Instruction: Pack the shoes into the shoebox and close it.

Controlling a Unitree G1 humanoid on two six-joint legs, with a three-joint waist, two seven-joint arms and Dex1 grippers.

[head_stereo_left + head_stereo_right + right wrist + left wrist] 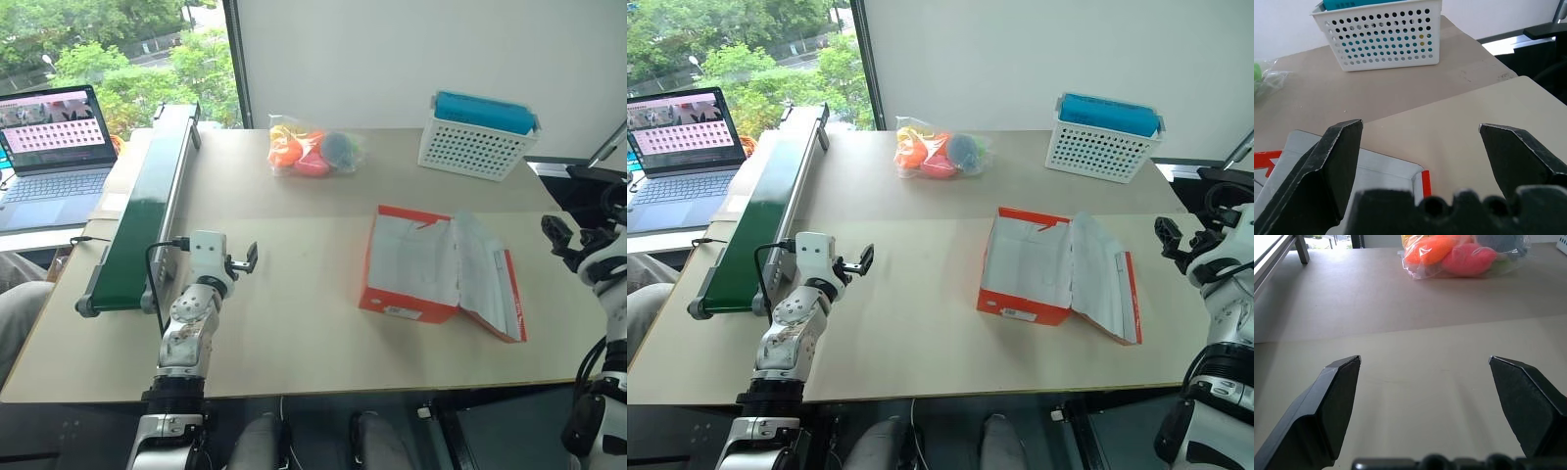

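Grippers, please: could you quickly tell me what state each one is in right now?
Left gripper: open, holding nothing.
Right gripper: open, holding nothing.

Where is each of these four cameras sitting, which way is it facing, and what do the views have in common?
Left eye view: on the head, looking forward and down over the table; open shoebox, left gripper, right gripper.
Right eye view: beside it, same scene.
Left wrist view: on the left wrist, level across the table toward the bag of toys; its own fingers spread wide.
Right wrist view: on the right wrist, over the shoebox lid toward the white basket; own fingers apart.
Shared: both head views show bag, basket and shoebox.
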